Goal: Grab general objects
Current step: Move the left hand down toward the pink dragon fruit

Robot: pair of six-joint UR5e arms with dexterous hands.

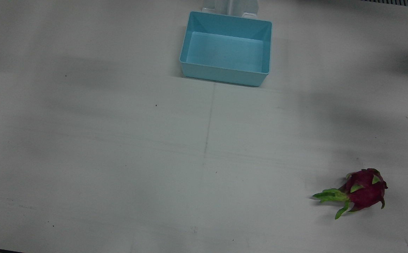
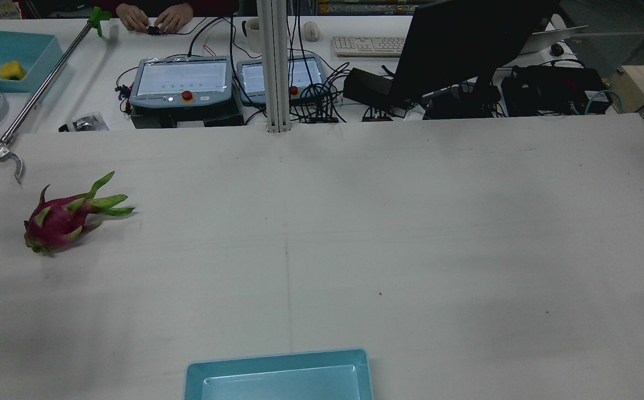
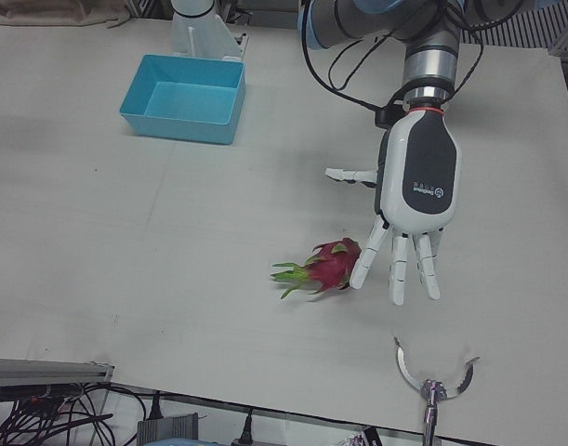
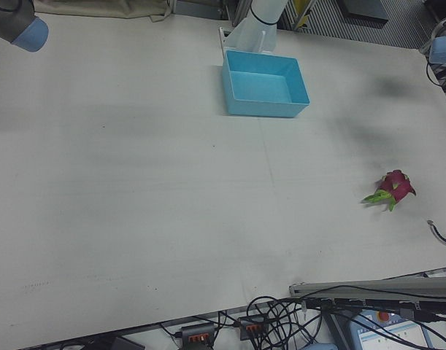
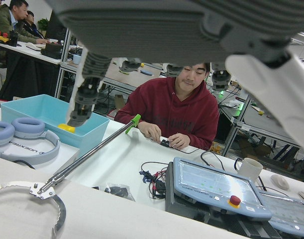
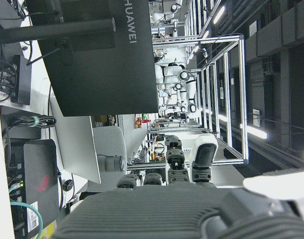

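Our left robot hand [image 3: 409,218] hangs just above the dragon fruit [image 3: 328,266], fingers spread wide and pointing mostly sideways, holding nothing. We see the fruit lying on its side on the desk [image 3: 172,232], near the edge by the people, on our left side. We should go down slowly, wrap our fingers round the fat red part, not the green leaves, and squeeze softly. Our right robot hand [image 6: 181,209] is far off; it is wide open.
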